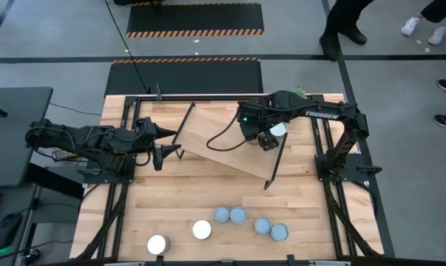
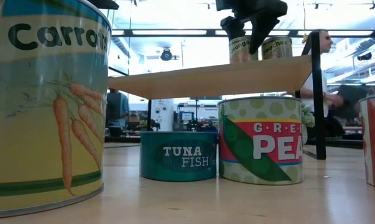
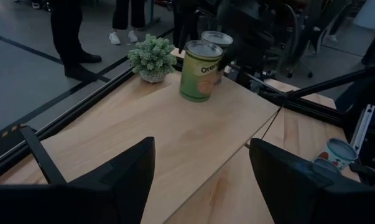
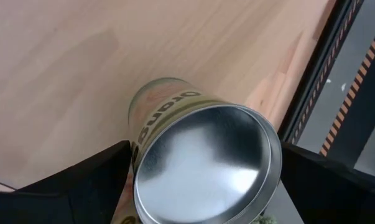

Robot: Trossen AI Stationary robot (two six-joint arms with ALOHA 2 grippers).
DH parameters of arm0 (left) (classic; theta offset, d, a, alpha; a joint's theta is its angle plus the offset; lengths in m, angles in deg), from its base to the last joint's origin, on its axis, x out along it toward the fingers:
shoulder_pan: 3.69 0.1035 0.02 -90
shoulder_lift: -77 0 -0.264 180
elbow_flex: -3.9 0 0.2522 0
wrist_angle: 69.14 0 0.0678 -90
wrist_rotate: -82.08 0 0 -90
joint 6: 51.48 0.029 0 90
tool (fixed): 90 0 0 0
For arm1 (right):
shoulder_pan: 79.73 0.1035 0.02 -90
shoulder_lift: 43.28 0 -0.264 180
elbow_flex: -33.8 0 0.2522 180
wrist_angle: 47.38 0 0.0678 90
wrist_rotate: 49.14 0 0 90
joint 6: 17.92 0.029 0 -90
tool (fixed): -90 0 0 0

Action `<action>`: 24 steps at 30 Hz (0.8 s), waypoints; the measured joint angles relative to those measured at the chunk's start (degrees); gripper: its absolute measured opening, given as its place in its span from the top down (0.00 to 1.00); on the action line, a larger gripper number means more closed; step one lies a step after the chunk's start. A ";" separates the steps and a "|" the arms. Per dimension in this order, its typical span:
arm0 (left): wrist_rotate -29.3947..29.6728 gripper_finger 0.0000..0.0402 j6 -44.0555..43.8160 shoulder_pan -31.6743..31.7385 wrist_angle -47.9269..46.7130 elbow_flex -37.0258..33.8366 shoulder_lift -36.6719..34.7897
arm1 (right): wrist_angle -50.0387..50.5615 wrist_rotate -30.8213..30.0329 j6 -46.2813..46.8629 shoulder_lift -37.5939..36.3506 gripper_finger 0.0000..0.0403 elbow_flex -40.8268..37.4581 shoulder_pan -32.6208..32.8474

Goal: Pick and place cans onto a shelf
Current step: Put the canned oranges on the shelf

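My right gripper (image 1: 267, 140) stands spread wide, released, around an upright can (image 4: 206, 165) on the shelf (image 1: 223, 144), upper centre of the high view. My left gripper (image 1: 160, 144) waits parted, empty, at the shelf's left edge. Six cans (image 1: 230, 215) sit along the table's bottom.

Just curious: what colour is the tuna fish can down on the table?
Teal blue with white lettering, the tuna fish can shows best in the low view.

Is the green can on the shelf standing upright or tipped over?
Upright. The green can stands on its base on the shelf, silver top level, sides vertical.
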 joint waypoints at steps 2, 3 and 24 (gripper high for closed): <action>0.01 0.33 -0.02 0.00 0.00 0.00 0.01 | -0.10 0.02 -0.87 0.00 0.01 0.00 -0.65; 0.01 0.33 -0.02 0.00 0.00 0.00 0.00 | -0.24 0.02 -1.17 0.00 0.01 0.00 -0.94; -1.28 0.33 0.02 -0.02 -0.02 0.00 0.00 | -0.31 0.02 -1.19 0.00 0.01 0.00 -2.69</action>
